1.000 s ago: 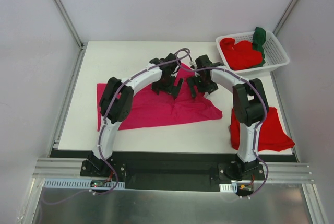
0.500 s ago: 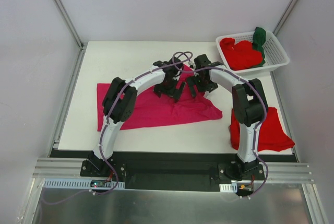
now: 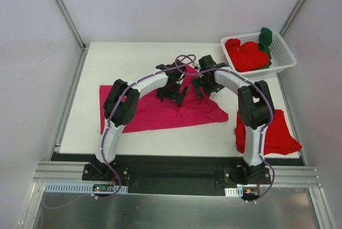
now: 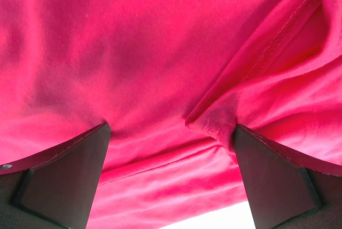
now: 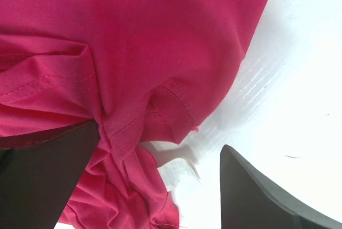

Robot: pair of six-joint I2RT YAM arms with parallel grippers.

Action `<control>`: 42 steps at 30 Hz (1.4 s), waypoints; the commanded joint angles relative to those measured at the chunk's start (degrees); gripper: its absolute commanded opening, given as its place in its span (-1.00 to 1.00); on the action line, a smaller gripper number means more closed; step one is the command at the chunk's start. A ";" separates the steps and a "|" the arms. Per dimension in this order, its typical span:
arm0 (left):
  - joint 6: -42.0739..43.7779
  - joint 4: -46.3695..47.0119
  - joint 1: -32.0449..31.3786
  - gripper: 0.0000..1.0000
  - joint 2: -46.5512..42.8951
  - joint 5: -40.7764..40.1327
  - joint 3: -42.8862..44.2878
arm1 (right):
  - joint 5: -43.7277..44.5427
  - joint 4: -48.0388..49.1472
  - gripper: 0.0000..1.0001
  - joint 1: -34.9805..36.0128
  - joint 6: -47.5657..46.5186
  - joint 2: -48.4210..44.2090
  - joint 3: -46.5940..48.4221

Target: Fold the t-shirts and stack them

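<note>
The task was at an early stage: the magenta t-shirt [image 3: 160, 112] lay unfolded mid-desk [image 3: 123, 63], left gripper [image 4: 171, 127] and right gripper [image 5: 160, 138] both wide open over its far edge, holding nothing, one red t-shirt [image 3: 278, 133] near right, more t-shirts [image 3: 247, 54] in the far-right basket [image 3: 286, 53].

White table [image 3: 133, 58], plain grey walls [image 3: 176, 2], aluminium corner posts [image 3: 63, 10], even light.
</note>
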 commanded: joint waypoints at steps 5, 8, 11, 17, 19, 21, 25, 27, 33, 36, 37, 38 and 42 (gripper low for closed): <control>1.68 -1.73 -0.34 0.98 -5.31 0.02 -0.95 | 1.17 1.24 0.93 -0.68 0.59 -0.62 3.31; 1.94 -1.82 -0.34 0.99 -6.63 -0.15 -1.12 | 0.47 0.80 0.93 -0.59 0.85 -0.80 3.13; 2.20 -1.82 -0.60 0.99 -9.17 -2.08 -2.09 | 0.03 0.71 0.93 -0.15 0.94 -1.24 2.78; 3.96 -1.82 -1.74 0.99 -13.22 -5.69 -4.19 | 0.38 0.97 0.93 0.55 1.20 -1.33 2.25; 4.93 -1.90 -2.62 0.99 -14.54 -5.95 -6.12 | 0.47 0.80 0.93 0.55 1.20 -1.15 2.51; 6.68 -1.73 -3.33 0.99 -16.56 -6.92 -7.79 | 0.46 0.80 0.93 0.47 0.85 -1.06 2.78; 11.77 -0.94 -4.56 0.99 -21.03 -7.28 -15.25 | 1.52 1.15 0.93 0.38 -0.03 -1.06 3.31; 16.24 -0.68 -5.08 0.99 -22.97 -7.18 -17.81 | 1.78 1.15 0.93 0.29 -0.55 -0.97 3.31; 30.30 1.26 -7.37 0.99 -31.85 -5.26 -24.41 | 2.22 0.97 0.93 0.20 -1.26 -0.97 1.99; 36.98 1.52 -8.51 0.99 -33.97 -4.55 -24.68 | 2.49 1.06 0.93 -0.15 -1.43 -0.63 1.64; 38.49 1.70 -9.04 0.99 -34.75 -4.02 -24.59 | 2.57 1.06 0.93 -0.41 -1.43 -0.54 1.46; 40.16 1.87 -9.56 0.99 -35.02 -3.85 -24.42 | 2.49 1.06 0.93 -0.41 -1.52 -0.53 1.37; 47.10 2.23 -10.97 0.99 -36.17 0.54 -22.92 | 2.31 1.06 0.93 -0.68 -1.70 -0.89 1.02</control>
